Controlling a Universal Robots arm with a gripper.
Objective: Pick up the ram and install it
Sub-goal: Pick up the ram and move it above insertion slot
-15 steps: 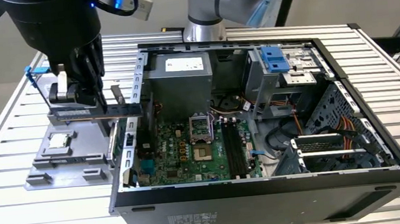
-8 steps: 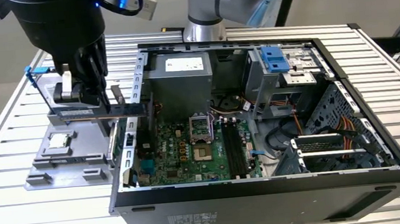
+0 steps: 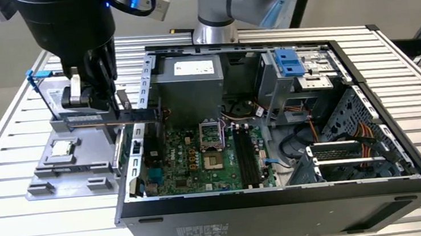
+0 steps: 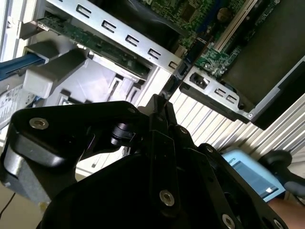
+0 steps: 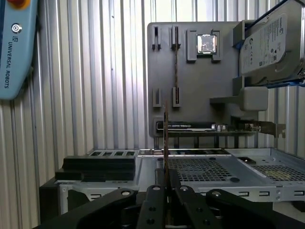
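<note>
Fingers (image 5: pixel 153 205) of the gripper (image 5: pixel 166 187) were clamped on the ram (image 3: pixel 135 117), which hung level and on edge over the side wall of the open computer case (image 3: pixel 280 215) at the exterior view's left, between the grey fixture plate (image 3: pixel 71 181) and the motherboard (image 3: pixel 191 159).

Ram seen edge-on, much else covered or cut off

In the first wrist view the ram (image 5: pixel 165 143) shows only its thin edge, so its faces and chips cannot be seen. Its near end is buried between the clamped fingers of the gripper (image 5: pixel 166 181), and the hard drive (image 5: pixel 269 45) runs off that picture's edge. In the exterior view the arm (image 3: pixel 65 27) is cut by the upper edge and covers part of the grey tray (image 3: pixel 71 176), and the table (image 3: pixel 21 226) runs out of the picture. In the second wrist view the gripper's black body hides whatever lies behind it, and I cannot tell what a light-blue shape (image 4: pixel 248 174) is.
</note>
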